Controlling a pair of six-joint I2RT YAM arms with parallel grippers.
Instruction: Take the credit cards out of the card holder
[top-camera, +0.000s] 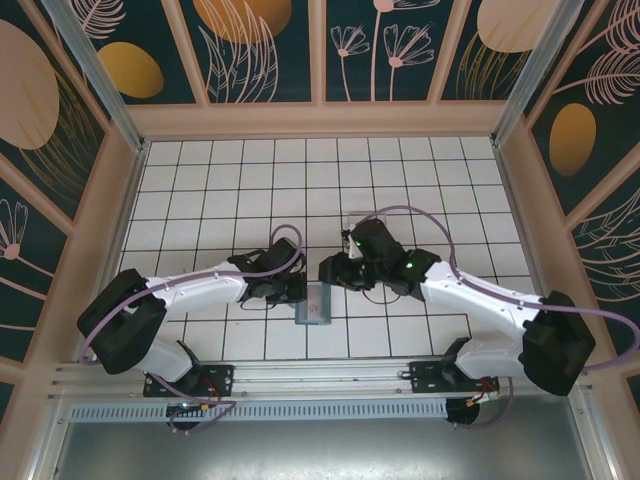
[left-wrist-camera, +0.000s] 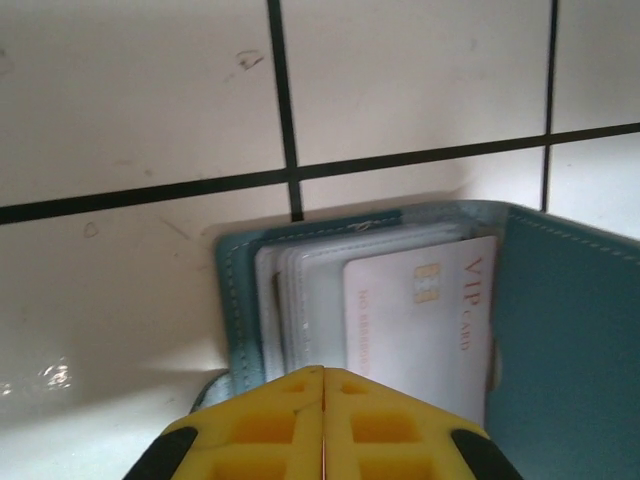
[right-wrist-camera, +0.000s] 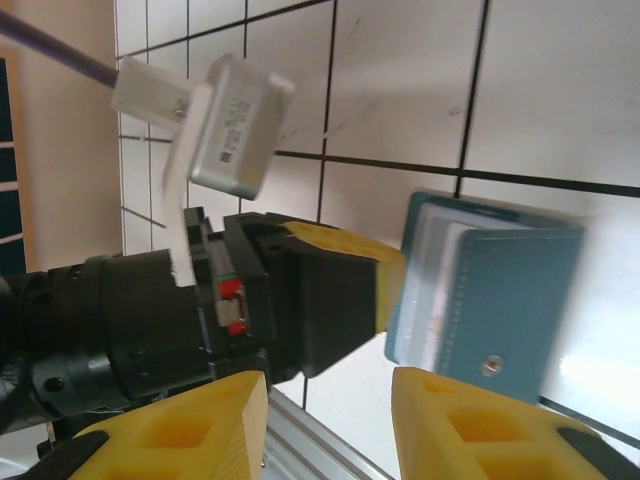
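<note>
While my left tool (left-wrist-camera: 322, 375) has its yellow fingers pressed flat together with no gap, it sits at the left edge of the card holder (left-wrist-camera: 570, 330), which lies spread open on the white tiled worktop (left-wrist-camera: 150, 120) between my two arms. Whether the tips pinch that edge or only touch it, I cannot quite tell. A white credit card (left-wrist-camera: 420, 320) marked VIP sits in the holder's clear sleeves (left-wrist-camera: 300, 290), beside the other teal panel. My right tool (right-wrist-camera: 330, 410) hovers just beside, fingers apart, nothing between them.
</note>
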